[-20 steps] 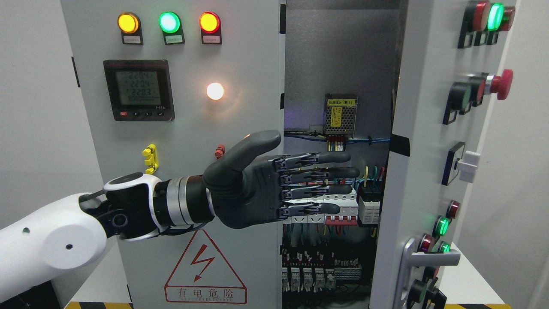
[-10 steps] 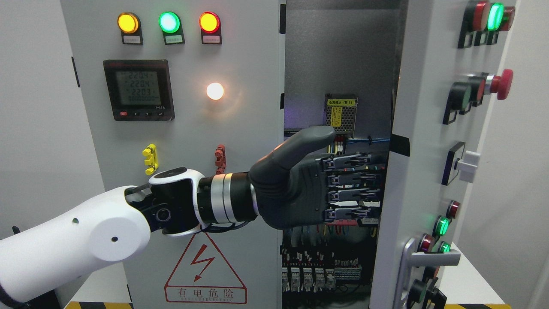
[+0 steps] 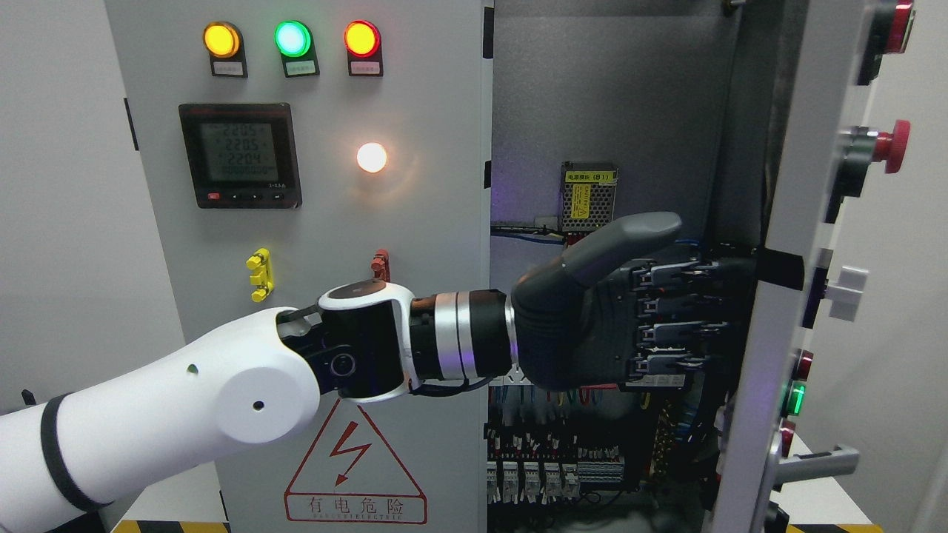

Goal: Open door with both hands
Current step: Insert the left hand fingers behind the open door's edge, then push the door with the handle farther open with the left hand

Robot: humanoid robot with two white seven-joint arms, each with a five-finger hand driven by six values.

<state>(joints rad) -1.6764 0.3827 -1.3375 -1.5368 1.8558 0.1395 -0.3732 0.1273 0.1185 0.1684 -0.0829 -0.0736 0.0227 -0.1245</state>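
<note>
The cabinet's right door [image 3: 807, 222] is grey and stands swung outward, seen nearly edge-on, with its silver lever handle [image 3: 815, 463] low down. My left hand [image 3: 666, 318] reaches across from the lower left into the gap. It is open, with straight fingers [image 3: 689, 296] laid against the door's inner face and the thumb pointing up. It grasps nothing. The left door [image 3: 415, 222] stays shut. My right arm does not show.
Inside the cabinet are a mesh-covered power supply [image 3: 589, 196], wiring and rows of breakers [image 3: 548, 474] below my hand. The left door carries a digital meter [image 3: 239, 155], three lamps and a warning triangle [image 3: 354, 466]. A red mushroom button [image 3: 892, 141] sticks out of the right door.
My left arm has stretched to the right, from in front of the left door's edge into the opening. The right door has swung further open under my fingers.
</note>
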